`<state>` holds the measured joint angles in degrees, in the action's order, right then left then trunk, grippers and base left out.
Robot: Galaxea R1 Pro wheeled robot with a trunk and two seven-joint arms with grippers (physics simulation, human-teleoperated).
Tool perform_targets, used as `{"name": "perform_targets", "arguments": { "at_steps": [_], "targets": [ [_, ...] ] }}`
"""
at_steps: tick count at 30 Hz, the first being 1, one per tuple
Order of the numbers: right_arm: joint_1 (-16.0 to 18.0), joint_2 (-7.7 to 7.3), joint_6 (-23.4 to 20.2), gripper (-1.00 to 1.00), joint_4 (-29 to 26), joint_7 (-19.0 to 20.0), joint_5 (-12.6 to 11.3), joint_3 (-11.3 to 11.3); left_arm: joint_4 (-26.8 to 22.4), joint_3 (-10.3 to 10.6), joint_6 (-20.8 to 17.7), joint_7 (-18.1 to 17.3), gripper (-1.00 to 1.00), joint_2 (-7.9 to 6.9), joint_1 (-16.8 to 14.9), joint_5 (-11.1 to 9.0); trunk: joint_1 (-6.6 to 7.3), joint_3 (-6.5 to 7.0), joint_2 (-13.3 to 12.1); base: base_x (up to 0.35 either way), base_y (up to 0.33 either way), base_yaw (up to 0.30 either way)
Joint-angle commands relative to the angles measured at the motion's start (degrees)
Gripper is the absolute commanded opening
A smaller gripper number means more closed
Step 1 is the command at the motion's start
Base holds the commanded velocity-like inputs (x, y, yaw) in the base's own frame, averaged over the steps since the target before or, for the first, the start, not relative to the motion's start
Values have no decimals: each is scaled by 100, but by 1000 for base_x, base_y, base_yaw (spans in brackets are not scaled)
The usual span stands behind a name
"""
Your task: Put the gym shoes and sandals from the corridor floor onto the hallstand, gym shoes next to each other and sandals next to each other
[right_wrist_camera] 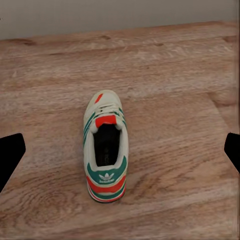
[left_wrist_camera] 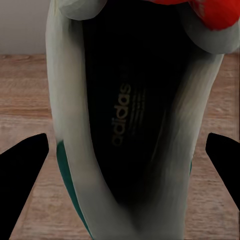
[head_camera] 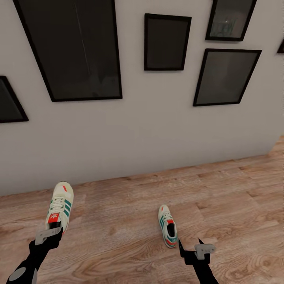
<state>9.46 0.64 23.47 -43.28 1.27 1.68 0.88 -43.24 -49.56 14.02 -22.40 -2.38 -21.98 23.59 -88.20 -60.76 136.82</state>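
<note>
Readable markings on the gym shoes.
The near gym shoe (left_wrist_camera: 125,125) reads "adidas" on its insole; the other gym shoe (right_wrist_camera: 106,150) bears a heel-tab logo, wording illegible.

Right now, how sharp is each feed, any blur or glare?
Head view: even flat light, faint reflections in the dark picture frames.
Left wrist view: the left gym shoe is so close it looks soft and smeared.
Right wrist view: the right gym shoe is fairly crisp, no glare.

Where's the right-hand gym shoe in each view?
Head: right shoe on the floor, just ahead of the right gripper.
Right wrist: centre, heel toward camera.
Left wrist: a different shoe.
Shared landmark: floor meeting the wall.
</note>
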Motion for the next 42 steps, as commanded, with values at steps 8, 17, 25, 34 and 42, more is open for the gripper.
{"name": "perform_targets", "arguments": {
  "at_steps": [8,17,25,34,42],
  "targets": [
    [3,7,10,100,23,13,22,14,-28,-29,39,-56,-100,1,-9,66,3,-4,2,-30,-15,1],
    [10,11,-19,100,-85,-108,17,29,-175,297,-47,-114,-100,8,-79,58,3,-4,2,0,0,0],
    [599,181,-391,100,-92,-856,24,-2,-184,844,-73,-105,-100,2,-79,55,3,-4,2,0,0,0],
    [1324,388,-1256,100,-98,-1179,335,-8,-184,857,-64,-106,-100,-30,-39,-56,3,-4,2,0,0,0],
    [1423,400,-1354,100,-86,-1188,411,-7,-185,884,-23,-112,-100,-18,-30,-96,3,-4,2,0,0,0]
  ]
}}
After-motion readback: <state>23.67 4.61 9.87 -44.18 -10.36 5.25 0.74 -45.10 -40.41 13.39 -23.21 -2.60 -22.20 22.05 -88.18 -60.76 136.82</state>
